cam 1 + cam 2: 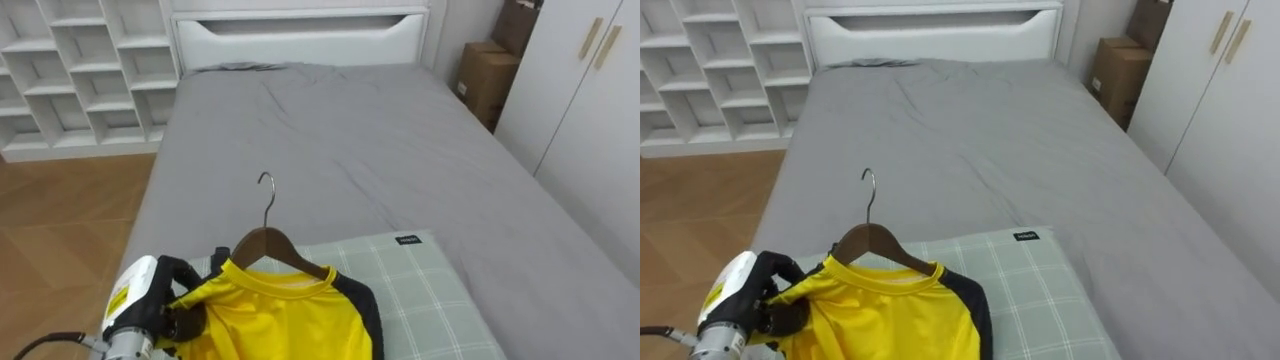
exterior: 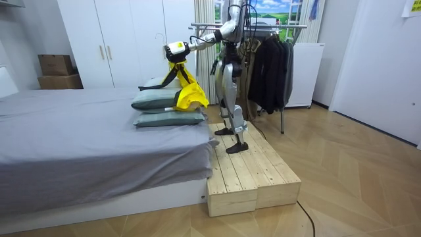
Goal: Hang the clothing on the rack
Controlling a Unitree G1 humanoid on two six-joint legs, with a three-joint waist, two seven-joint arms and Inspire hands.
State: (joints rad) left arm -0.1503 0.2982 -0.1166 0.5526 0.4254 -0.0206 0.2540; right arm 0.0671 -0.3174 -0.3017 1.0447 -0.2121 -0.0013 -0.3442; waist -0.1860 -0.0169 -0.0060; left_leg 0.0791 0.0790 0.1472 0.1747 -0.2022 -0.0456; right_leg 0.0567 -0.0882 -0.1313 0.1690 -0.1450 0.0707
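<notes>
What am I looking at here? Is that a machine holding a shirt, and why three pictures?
This is a humanoid robot: it stands on two legs and has two arms. Two pictures come from the camera eyes in its head, looking down at a grey bed; the third comes from a camera out in the room. There it stands on a wooden platform at the end of the bed, with a clothes rack of dark garments behind it. Its left robot hand, at the lower left of the eye views, is closed on the shoulder of a yellow shirt that already sits on a wooden hanger. It holds the shirt over a checked pillow on the bed.
</notes>
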